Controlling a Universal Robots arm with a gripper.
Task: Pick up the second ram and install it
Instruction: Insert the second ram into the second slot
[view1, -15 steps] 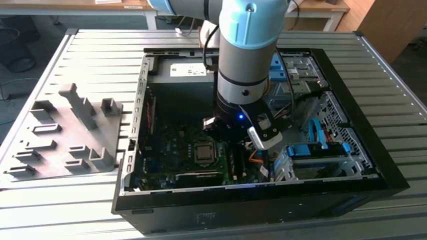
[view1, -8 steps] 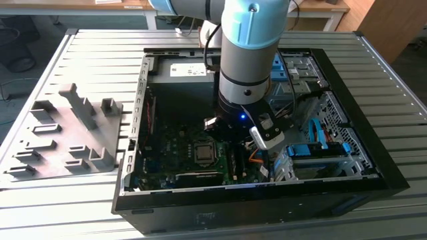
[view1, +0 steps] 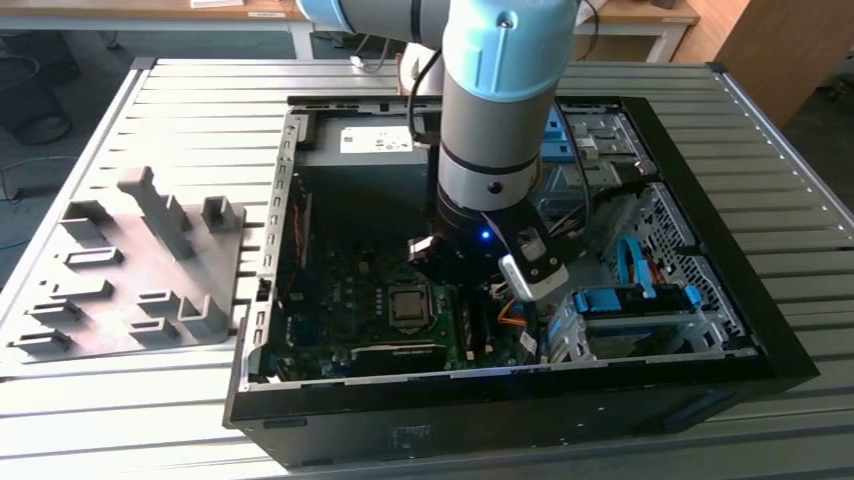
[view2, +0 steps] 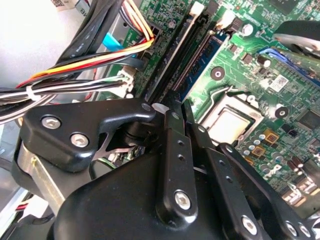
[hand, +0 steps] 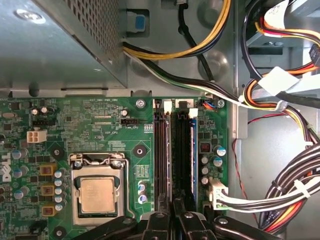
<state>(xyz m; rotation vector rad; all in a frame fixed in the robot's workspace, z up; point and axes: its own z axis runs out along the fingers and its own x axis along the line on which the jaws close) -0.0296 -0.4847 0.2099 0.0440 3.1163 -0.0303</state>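
The second ram (hand: 181, 155) shows edge-on in the first wrist view as a thin dark stick. It stands along a memory slot of the green motherboard (hand: 100, 125), beside a blue slot (hand: 193, 150). My gripper (hand: 178, 216) reaches down inside the open computer case (view1: 747, 330), its two black fingers (view2: 172, 135) nearly together over that slot line and pinching the stick's near end. In the second wrist view the gripper (view2: 182, 117) points along the slots. The exterior view shows the gripper (view1: 463, 285) low over the board, right of the processor (view1: 407, 298).
Cable bundles (hand: 280, 200) run close beside the slots, with a white connector (hand: 216, 192) next to them. The bare processor (hand: 97, 195) lies on the other side. A grey tray (view1: 134, 280) with plastic uprights sits on the slatted table at the exterior view's left.
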